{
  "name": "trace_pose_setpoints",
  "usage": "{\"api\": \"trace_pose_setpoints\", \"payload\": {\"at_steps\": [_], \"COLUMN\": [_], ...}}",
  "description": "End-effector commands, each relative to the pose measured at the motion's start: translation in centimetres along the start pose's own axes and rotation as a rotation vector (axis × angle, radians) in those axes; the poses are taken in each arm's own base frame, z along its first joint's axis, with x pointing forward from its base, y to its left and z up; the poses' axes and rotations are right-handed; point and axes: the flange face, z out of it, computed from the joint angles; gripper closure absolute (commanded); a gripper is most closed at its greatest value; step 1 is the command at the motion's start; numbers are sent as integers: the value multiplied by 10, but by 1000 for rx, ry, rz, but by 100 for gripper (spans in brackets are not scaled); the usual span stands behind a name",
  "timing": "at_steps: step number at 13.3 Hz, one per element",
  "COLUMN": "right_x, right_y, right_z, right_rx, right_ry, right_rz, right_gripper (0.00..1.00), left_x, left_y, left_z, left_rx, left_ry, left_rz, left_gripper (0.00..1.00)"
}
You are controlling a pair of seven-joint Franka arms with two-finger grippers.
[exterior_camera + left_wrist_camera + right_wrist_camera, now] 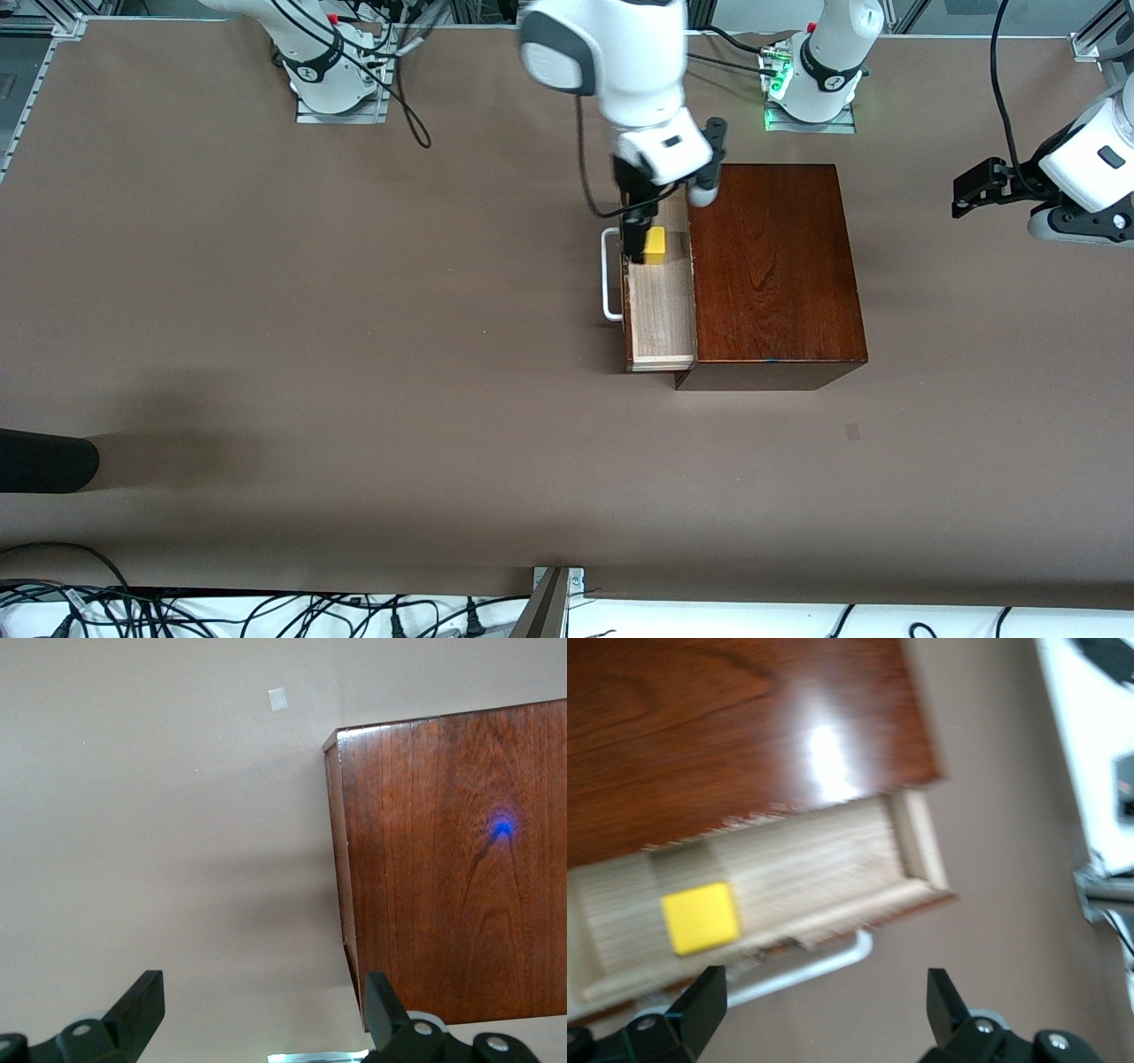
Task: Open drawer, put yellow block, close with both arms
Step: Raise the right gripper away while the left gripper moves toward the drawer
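The drawer (660, 310) of the dark reddish-brown box (771, 266) is pulled out toward the right arm's end of the table, its white handle (609, 275) in front. The yellow block (655, 245) lies on the drawer's pale floor, toward the end farther from the front camera. My right gripper (640, 229) hangs open over the drawer's front edge, just beside the block. The right wrist view shows the yellow block (700, 918) free inside the drawer (833, 868), with the right gripper (822, 1005) over the handle (824, 961). My left gripper (967, 190) waits open in the air past the box, and its wrist view shows the gripper (263, 1005) empty beside the box (452, 859).
A dark rounded object (44, 461) pokes in at the right arm's end of the table, near the front camera. A small pale patch (852, 431) marks the cloth nearer the front camera than the box. Cables lie along the table's front edge.
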Motion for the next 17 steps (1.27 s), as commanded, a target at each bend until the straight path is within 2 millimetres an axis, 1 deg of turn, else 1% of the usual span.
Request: {"api": "trace_pose_setpoints", "payload": {"at_steps": [1, 2, 3, 4, 5, 6, 7, 8, 9, 10, 11, 12, 13, 14, 16, 17], "right_x": [-49, -68, -87, -103, -126, -156, -186, -212, -242, -271, -295, -309, -331, -349, -390, -407], "right_y": [81, 110, 137, 153, 173, 197, 210, 219, 231, 239, 241, 240, 244, 245, 245, 246], "right_z": [-45, -55, -71, -79, -86, -100, -109, -114, -124, -129, -134, -136, -139, -141, -138, -138], "right_rx": [13, 1, -19, -25, -20, 18, 72, 88, 91, 109, 121, 128, 131, 141, 160, 169], "right_ry": [-3, -6, 1, -20, -62, -62, -63, -79, -86, -95, -104, -117, -136, -158, -206, -225], "right_rz": [144, 188, 231, 260, 312, 384, 447, 492, 548, 620, 663, 685, 720, 747, 805, 831], "right_gripper": [0, 0, 0, 0, 0, 0, 0, 0, 0, 0, 0, 0, 0, 0, 0, 0], "left_x": [6, 4, 3, 1, 2, 3, 5, 5, 7, 10, 14, 21, 30, 36, 44, 47], "left_y": [16, 19, 23, 30, 42, 52, 68, 77, 85, 91, 99, 120, 143, 173, 227, 251], "left_z": [-11, -11, -8, -7, -1, 10, 17, 18, 22, 27, 34, 46, 62, 75, 97, 106], "left_rx": [-33, -43, -44, -61, -89, -138, -198, -223, -228, -237, -249, -269, -337, -366, -369, -368], "left_ry": [-15, -31, -54, -73, -101, -140, -161, -156, -158, -161, -161, -163, -164, -158, -141, -122], "left_rz": [41, 45, 53, 67, 90, 171, 316, 424, 505, 595, 697, 801, 852, 897, 980, 1015], "left_gripper": [0, 0, 0, 0, 0, 0, 0, 0, 0, 0, 0, 0, 0, 0, 0, 0]}}
